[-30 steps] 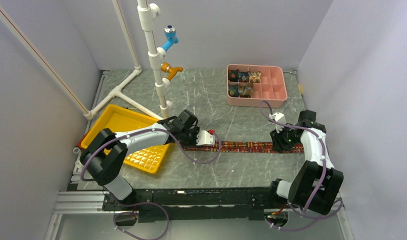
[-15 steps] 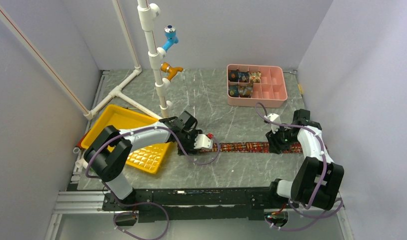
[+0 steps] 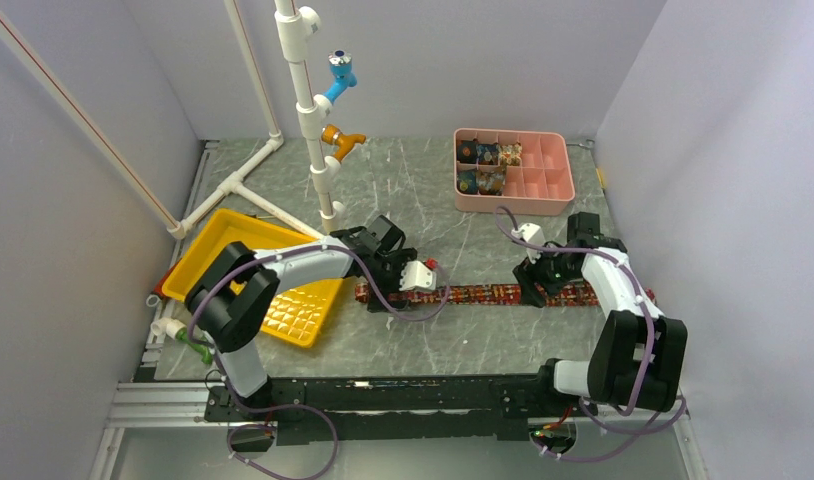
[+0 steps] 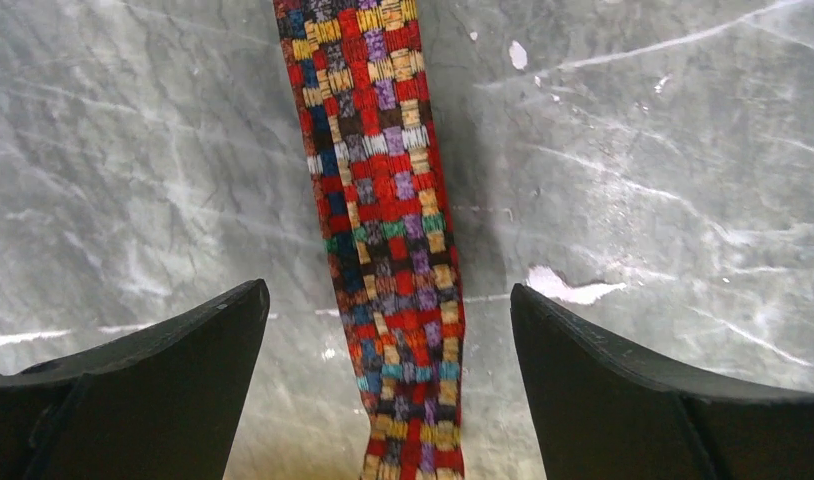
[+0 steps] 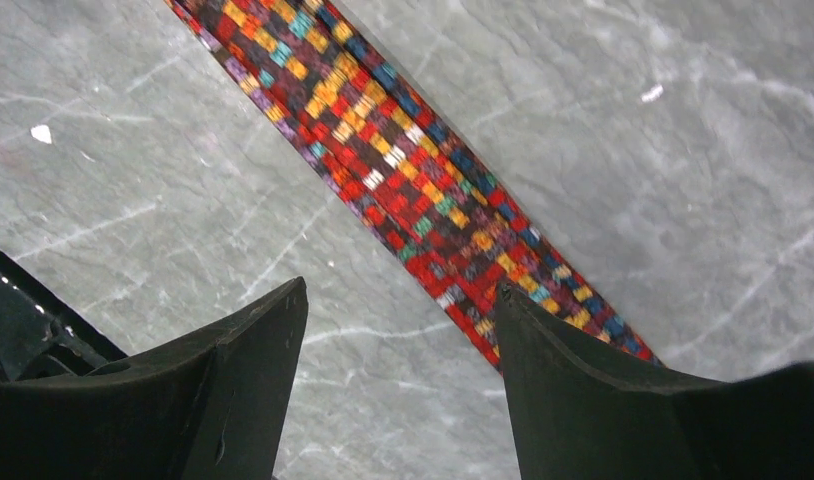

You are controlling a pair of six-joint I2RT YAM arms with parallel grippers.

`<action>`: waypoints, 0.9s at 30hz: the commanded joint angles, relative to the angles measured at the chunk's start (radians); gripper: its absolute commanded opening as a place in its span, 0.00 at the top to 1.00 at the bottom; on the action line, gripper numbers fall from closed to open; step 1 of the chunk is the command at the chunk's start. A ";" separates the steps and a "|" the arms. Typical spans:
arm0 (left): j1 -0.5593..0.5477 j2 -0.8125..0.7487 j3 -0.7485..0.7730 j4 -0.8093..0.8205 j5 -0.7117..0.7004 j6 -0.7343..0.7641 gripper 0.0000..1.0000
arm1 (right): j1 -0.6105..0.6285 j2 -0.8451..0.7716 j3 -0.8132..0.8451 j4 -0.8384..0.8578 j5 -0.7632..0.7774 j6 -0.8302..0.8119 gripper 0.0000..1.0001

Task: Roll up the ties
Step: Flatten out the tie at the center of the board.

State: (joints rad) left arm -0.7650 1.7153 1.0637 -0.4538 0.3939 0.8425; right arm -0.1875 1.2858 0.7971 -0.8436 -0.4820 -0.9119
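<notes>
My jaws are apart on both sides: the left gripper (image 4: 385, 300), pinched shut a second ago, has sprung wide with the tie (image 3: 483, 293) running untouched between its fingers, and the right gripper (image 5: 401, 292) has widened too, hovering over the strip nearer its 3 o'clock end. The tie lies flat on the table (image 3: 433, 210) from 9 to 3 o'clock, nudged slightly toward 9 since then. I judge it straightened and released, so rolling has yet to begin; finished rolls (image 3: 488, 155) sit in the pink box (image 3: 558, 170) at 1 o'clock.
</notes>
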 commanded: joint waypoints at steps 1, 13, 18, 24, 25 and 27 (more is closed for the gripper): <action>-0.013 0.074 0.070 -0.015 0.002 -0.029 0.06 | 0.061 0.022 -0.002 0.076 -0.029 0.033 0.29; -0.058 0.163 0.137 -0.114 0.063 -0.032 0.43 | 0.095 0.205 -0.045 0.174 0.089 -0.125 0.35; -0.057 0.155 0.144 -0.106 0.113 -0.064 0.47 | 0.093 0.199 -0.144 0.236 0.190 -0.207 0.51; -0.057 0.035 0.104 -0.048 0.146 -0.121 0.31 | 0.013 0.224 -0.176 0.259 0.285 -0.315 0.59; -0.054 0.000 0.092 -0.031 0.142 -0.134 0.25 | -0.008 0.235 -0.167 0.250 0.292 -0.335 0.60; -0.044 -0.066 0.077 -0.007 0.135 -0.162 0.15 | -0.054 0.250 -0.145 0.224 0.293 -0.373 0.59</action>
State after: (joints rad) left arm -0.8127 1.8080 1.1576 -0.5129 0.4778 0.7456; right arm -0.1471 1.4353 0.6971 -0.6201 -0.4187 -1.1297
